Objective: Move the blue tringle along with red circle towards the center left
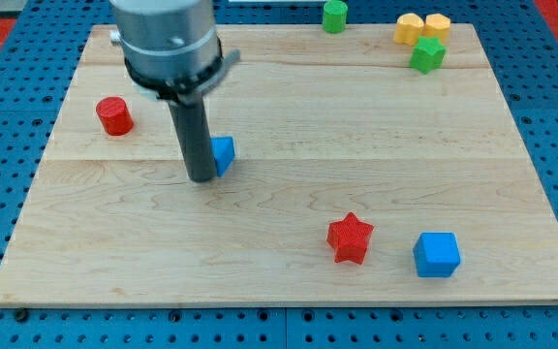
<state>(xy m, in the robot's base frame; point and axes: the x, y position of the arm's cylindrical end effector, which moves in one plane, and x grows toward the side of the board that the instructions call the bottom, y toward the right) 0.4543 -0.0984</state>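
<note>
A red circle block (114, 115) sits on the wooden board (289, 281) at the view's left. A blue triangle block (224, 153) lies right of it, partly hidden behind my rod. My tip (202, 178) rests on the board, touching the blue triangle's left side, well to the right of the red circle and slightly lower in the view.
A red star (350, 237) and a blue cube (437, 254) lie at the lower right. A green cylinder (334, 15) stands at the top edge. A yellow heart-like block (421, 27) and a green block (428, 54) sit at the top right.
</note>
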